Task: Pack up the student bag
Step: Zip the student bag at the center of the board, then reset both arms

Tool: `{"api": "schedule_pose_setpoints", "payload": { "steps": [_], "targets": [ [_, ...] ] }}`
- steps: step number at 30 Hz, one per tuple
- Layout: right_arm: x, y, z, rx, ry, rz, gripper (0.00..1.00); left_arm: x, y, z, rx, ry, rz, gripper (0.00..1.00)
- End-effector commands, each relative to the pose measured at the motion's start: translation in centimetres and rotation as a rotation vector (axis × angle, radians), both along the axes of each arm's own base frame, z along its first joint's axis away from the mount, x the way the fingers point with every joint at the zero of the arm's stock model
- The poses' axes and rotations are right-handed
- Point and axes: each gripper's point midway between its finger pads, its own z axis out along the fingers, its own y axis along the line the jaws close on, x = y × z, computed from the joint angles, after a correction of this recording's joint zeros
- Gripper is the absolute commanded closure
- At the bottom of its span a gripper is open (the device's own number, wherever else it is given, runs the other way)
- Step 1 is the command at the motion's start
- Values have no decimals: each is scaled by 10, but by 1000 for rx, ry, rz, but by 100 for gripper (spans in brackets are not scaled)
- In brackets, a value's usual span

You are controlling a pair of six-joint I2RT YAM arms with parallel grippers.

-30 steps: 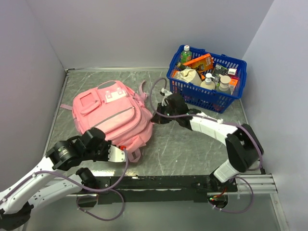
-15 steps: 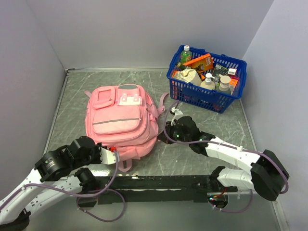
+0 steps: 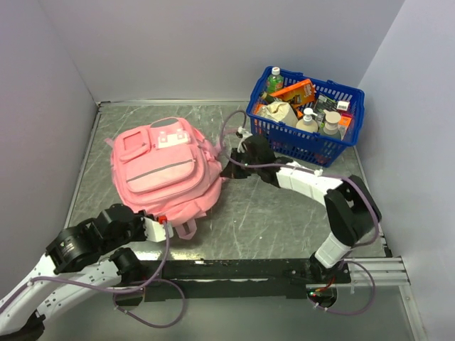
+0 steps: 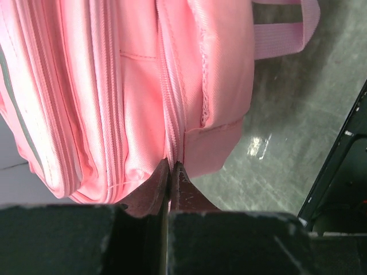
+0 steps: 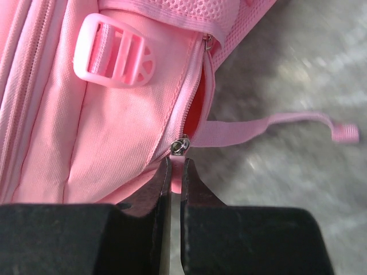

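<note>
The grey marbled table [image 3: 284, 213] takes up the whole work area between pale walls. On its left half lies the pink backpack [image 3: 160, 174], front side up with its pockets and white patches showing, tilted so that its top points to the far left. A blue basket [image 3: 288, 147] stands in the far right corner, well apart from the backpack, filled with bottles and an orange package. The left arm [image 3: 78, 249] reaches in from the near left corner and the right arm [image 3: 313, 186] bends across from the right. The left gripper [image 4: 171, 167] sits at the near edge of the backpack, its fingers clenched together with the tips pressed on the zipper seam there. The right gripper [image 5: 176, 164] is at the backpack's right side, fingers pinched on the pink zipper pull [image 5: 176, 167] just below the small metal slider [image 5: 180, 144]; above it the zipper is parted a little, showing a darker pink inside. A thin pink strap [image 5: 269, 123] trails from that side across the table, and a pink plastic buckle [image 5: 114, 52] rests on the fabric nearby.
</note>
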Motion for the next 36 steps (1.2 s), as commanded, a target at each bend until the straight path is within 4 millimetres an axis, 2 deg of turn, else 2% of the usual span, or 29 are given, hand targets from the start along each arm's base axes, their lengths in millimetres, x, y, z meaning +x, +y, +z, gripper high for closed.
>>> {"api": "schedule_pose_setpoints", "payload": {
  "steps": [1, 4, 6, 9, 10, 11, 12, 14, 15, 16, 17, 18, 19, 21, 22, 23, 24, 25, 26, 30, 32, 33, 35, 36],
  "targets": [
    [74, -66, -5, -188, -121, -247, 96, -19, 60, 4, 151, -25, 92, 99],
    [84, -78, 7, -152, -136, -301, 92, -18, 62, 0, 181, -47, 58, 99],
    [88, -91, 14, -155, -153, -346, 87, -17, 60, -6, 200, -39, 44, 99],
    [88, -107, 10, -199, -129, -391, 87, -6, 38, 1, 137, -44, 40, 99],
    [86, -111, 9, -218, -121, -406, 86, 1, 30, 4, 125, -61, 44, 95],
    [86, -117, 7, -238, -119, -427, 86, 16, 11, 16, 72, -100, 45, 69],
    [82, -124, 1, -255, -93, -439, 86, 23, 1, 23, 46, -115, 45, 52],
    [80, -128, 2, -244, -74, -444, 78, 42, -32, 44, -48, -137, 46, 42],
    [76, -131, 0, -247, -64, -450, 70, 49, -42, 52, -80, -150, 50, 34],
    [73, -132, 7, -235, -76, -452, 50, 56, -52, 58, -107, -149, 65, 17],
    [70, -133, 11, -224, -81, -454, 42, 61, -60, 64, -137, -154, 72, 4],
    [62, -133, 7, -221, -69, -444, 36, 65, -67, 71, -163, -157, 71, 4],
    [59, -134, 18, -200, -92, -444, 23, 69, -79, 76, -179, -125, 79, 4],
    [46, -130, 25, -169, -99, -417, 15, 73, -93, 84, -216, -71, 96, 4],
    [41, -127, 27, -158, -102, -406, 6, 79, -107, 96, -256, -31, 129, 4],
    [36, -125, 29, -155, -106, -395, 2, 80, -115, 100, -269, 4, 125, 4],
    [29, -123, 34, -147, -118, -386, 1, 82, -119, 104, -280, 35, 149, 4],
    [22, -117, 34, -147, -117, -363, 1, 93, -130, 119, -309, 35, 168, 3],
    [14, -116, 32, -161, -111, -345, 0, 98, -133, 127, -332, 45, 190, 4],
    [-11, -109, 52, -144, -145, -294, 0, 124, -140, 167, -518, 122, 265, 4],
    [-22, -104, 56, -147, -138, -251, 0, 137, -139, 169, -557, 141, 340, 4],
    [-29, -107, 58, -156, -131, -247, 0, 143, -136, 177, -598, 147, 374, 3],
    [-35, -112, 59, -154, -141, -247, 0, 150, -134, 178, -622, 163, 409, 3],
    [-37, -112, 67, -136, -170, -243, 0, 157, -128, 180, -653, 166, 451, 4]
  ]
}}
